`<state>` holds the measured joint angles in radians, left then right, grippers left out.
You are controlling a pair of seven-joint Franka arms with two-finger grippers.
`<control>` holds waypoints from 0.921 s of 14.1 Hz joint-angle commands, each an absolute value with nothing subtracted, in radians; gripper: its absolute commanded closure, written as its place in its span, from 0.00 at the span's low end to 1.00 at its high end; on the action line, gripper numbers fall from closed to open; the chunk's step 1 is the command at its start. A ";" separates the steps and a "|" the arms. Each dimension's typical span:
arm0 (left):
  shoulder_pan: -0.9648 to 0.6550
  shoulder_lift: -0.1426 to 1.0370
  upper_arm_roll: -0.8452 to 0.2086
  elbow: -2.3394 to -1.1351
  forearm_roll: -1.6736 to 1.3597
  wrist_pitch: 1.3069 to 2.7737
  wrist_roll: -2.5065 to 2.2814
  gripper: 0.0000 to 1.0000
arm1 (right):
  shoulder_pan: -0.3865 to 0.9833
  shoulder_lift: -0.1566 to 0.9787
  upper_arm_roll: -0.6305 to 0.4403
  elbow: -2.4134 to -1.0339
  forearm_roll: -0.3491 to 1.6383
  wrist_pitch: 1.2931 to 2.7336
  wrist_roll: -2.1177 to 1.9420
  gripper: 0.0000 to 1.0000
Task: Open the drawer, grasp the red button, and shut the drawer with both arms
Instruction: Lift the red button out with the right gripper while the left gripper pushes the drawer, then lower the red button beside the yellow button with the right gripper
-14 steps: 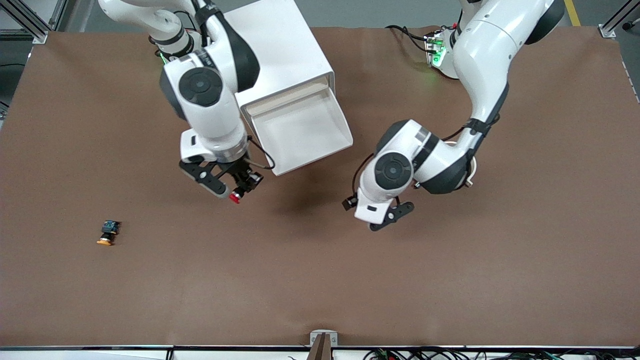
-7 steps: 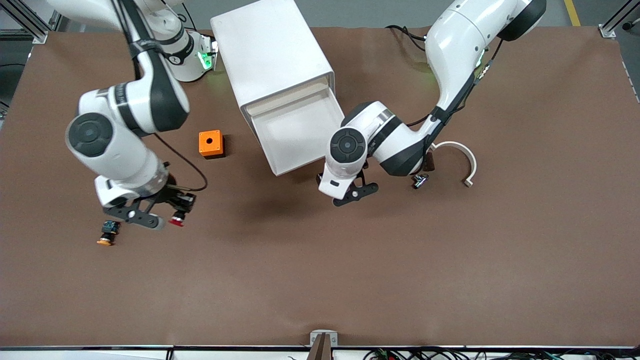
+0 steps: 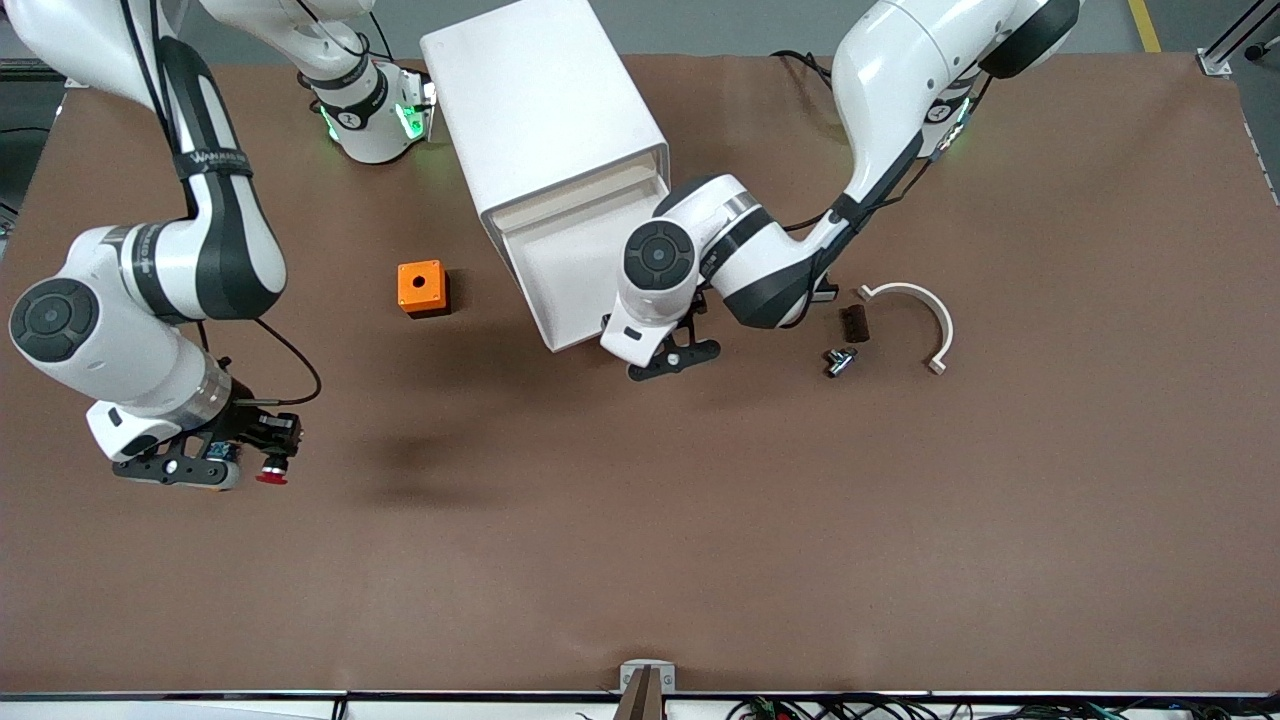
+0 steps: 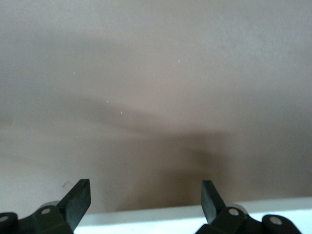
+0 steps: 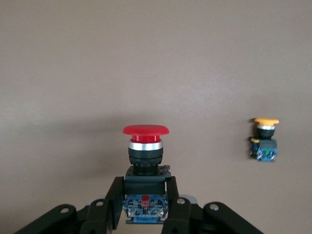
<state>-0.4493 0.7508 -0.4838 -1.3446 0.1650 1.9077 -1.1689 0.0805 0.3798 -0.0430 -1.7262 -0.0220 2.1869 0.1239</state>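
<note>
While the right gripper (image 3: 262,462) hangs over the mat at the right arm's end of the table, nearest to the front camera, its fingers are clenched on the black-and-blue body of the small push button with the round red cap (image 5: 145,146), so the button is out of the drawer and up in the air. You should keep this grasp firm and low on the body, as the right wrist view shows it, with the cap free. A second small button with an orange cap (image 5: 265,140) lies on the brown table mat (image 3: 640,560) close by; do not put the red one down on it.

Farther from the camera, the left gripper (image 3: 668,352) is released, its two black fingers (image 4: 78,201) spread, just at the front edge of the shallow white tray drawer (image 3: 570,265), which stands pulled out of the white box cabinet (image 3: 530,95). I judge the closing is the step in hand: bring the fingers flat against the drawer front near its middle and push straight into the cabinet, not sideways, or the tray may jam.

I count two arms, two buttons, one cabinet, one open drawer, one orange box with a hole (image 3: 421,287), one white curved bracket (image 3: 920,305) and two small dark parts (image 3: 852,322) beside it
</note>
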 commanded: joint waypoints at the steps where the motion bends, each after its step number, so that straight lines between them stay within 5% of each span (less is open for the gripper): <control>1: -0.478 0.729 -0.482 -1.371 0.153 1.908 -1.170 0.00 | 0.028 0.420 -0.025 -1.735 -0.012 2.245 0.057 1.00; 13: -0.558 0.729 -0.482 -1.410 0.005 1.905 -1.172 0.00 | -0.140 0.597 -0.017 -1.818 0.003 2.530 -0.161 1.00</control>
